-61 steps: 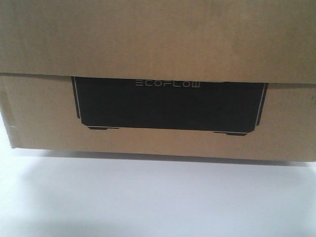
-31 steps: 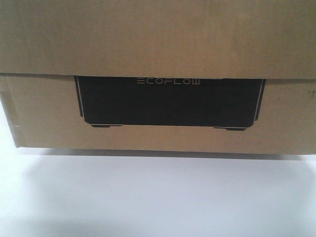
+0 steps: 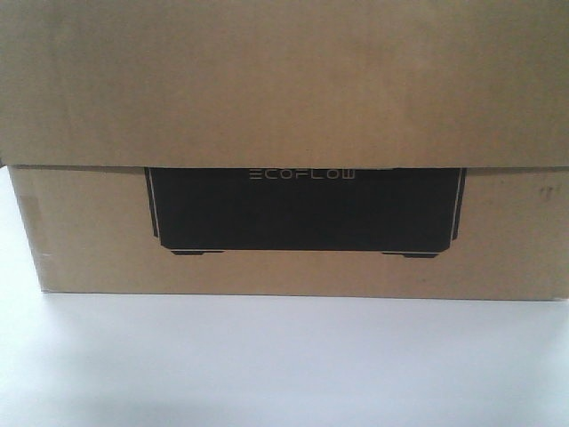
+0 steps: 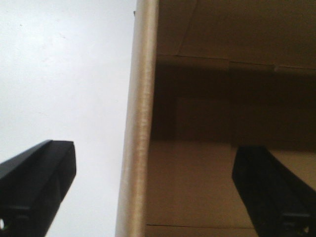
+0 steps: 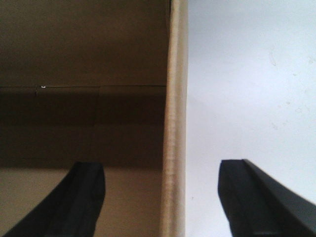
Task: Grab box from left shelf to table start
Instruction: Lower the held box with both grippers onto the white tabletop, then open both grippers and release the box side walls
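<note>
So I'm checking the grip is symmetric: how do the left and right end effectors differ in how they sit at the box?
The left end effector straddles an edge of the box with the white table on its left; the right end effector has the table on its right. The left's outer finger looks blockier than the right's. Both are open, one finger on each side.

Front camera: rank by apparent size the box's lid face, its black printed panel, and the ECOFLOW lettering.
1. Lid face, widest and tallest band.
2. Black printed panel.
3. ECOFLOW lettering, a thin line.
All lie on the box's front, so nearness hardly skews this.
</note>
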Controlling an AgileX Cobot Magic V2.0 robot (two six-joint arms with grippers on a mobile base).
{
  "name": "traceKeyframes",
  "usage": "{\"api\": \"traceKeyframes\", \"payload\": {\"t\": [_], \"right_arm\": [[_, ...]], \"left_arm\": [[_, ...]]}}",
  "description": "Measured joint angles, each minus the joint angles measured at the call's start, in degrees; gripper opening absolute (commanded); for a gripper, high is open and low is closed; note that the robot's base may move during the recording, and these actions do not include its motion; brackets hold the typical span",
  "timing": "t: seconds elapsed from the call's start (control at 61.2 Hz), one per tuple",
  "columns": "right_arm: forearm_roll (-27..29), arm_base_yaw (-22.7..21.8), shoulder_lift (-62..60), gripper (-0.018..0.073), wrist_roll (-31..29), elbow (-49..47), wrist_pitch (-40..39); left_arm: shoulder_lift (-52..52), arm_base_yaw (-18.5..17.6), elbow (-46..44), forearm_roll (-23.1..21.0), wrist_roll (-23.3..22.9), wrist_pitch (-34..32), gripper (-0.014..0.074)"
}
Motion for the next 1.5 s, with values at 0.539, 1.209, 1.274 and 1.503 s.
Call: {"api": "traceKeyframes", "payload": {"t": [0.539,1.209,1.274,1.503], "right_arm": [[0.00,0.00,-10.10,0.0039,-0.10,-2.87,-4.57],[0.00,0.00,-28.01,0.0036,-3.23,22.09,-23.74],[0.00,0.00,-30.45,0.0036,-3.22,25.89,-25.53],[0.00,0.00,-39.60,0.0036,-3.22,39.94,-32.35]], "left_arm": [[-1.11,0.00,-13.57,4.14,0.25,8.96,-0.0071],[-19.96,0.00,13.86,4.67,-4.36,-19.46,-0.0085],[-23.20,0.00,19.88,4.79,-4.36,-23.55,-0.0085],[-37.51,0.00,41.88,7.09,-4.48,-39.48,-0.0085]]}}
